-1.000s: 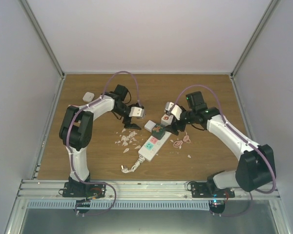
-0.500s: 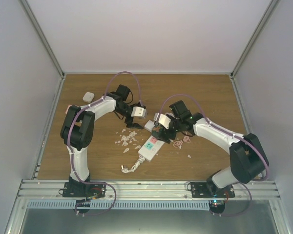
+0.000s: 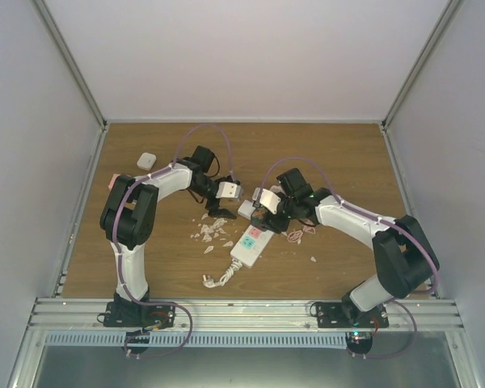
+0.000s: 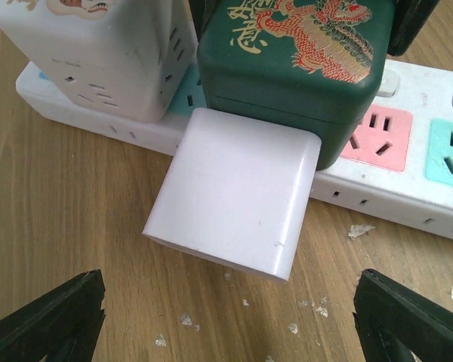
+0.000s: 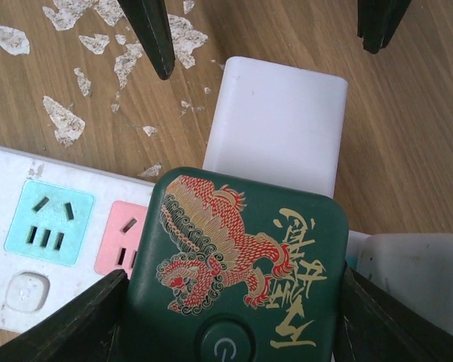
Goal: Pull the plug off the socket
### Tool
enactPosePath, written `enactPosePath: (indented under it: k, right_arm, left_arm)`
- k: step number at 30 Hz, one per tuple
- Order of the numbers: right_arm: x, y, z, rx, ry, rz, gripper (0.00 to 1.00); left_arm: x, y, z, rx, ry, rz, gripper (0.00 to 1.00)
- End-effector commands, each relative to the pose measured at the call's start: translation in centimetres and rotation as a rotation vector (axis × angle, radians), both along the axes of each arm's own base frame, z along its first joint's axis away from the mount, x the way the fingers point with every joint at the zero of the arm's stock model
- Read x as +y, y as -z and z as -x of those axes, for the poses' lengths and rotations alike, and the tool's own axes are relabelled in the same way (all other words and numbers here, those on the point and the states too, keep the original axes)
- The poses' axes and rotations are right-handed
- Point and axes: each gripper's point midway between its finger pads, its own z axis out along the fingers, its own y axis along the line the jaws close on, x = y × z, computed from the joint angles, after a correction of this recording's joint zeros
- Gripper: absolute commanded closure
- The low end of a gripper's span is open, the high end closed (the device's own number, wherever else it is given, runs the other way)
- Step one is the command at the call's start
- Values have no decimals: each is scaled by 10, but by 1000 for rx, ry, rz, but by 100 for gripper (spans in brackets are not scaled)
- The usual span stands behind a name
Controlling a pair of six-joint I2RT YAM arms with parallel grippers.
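At mid tabletop [image 3: 347, 153], the long white power strip with pink, green and blue outlet faces [image 3: 249, 240] lies diagonal, well off every edge. A dark green cube plug with a red-gold dragon [image 5: 241, 249] sits on it, with a white rectangular charger [image 4: 234, 204] jutting from its side. My right claw [image 5: 232, 302] is clamped on the cube's sides. My left claw [image 4: 230, 309] gapes wide, empty, just short of the charger. Bare wood lies beyond.

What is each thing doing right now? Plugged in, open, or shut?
green dragon plug: plugged into the socket
white charger: sticking out of the green dragon plug's side
white cube plug: plugged into the socket
socket: lying flat, some outlets free
left gripper: open, holding nothing
right gripper: shut on the green dragon plug
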Motion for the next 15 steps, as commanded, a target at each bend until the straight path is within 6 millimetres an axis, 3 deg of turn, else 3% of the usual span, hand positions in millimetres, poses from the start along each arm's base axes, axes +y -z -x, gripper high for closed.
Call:
enactPosePath:
  k: [1, 7, 15]
  right_arm:
    - [3, 0, 1, -31, -57, -16, 47]
    - [8, 0, 10, -25, -166, -42, 58]
    - [16, 0, -2, 11, -272, -79, 64]
  left_arm:
    - [-3, -14, 3, -19, 13, 51, 10]
    - [2, -11, 13, 15, -1, 53, 11]
    - [3, -6, 18, 66, -60, 64, 12]
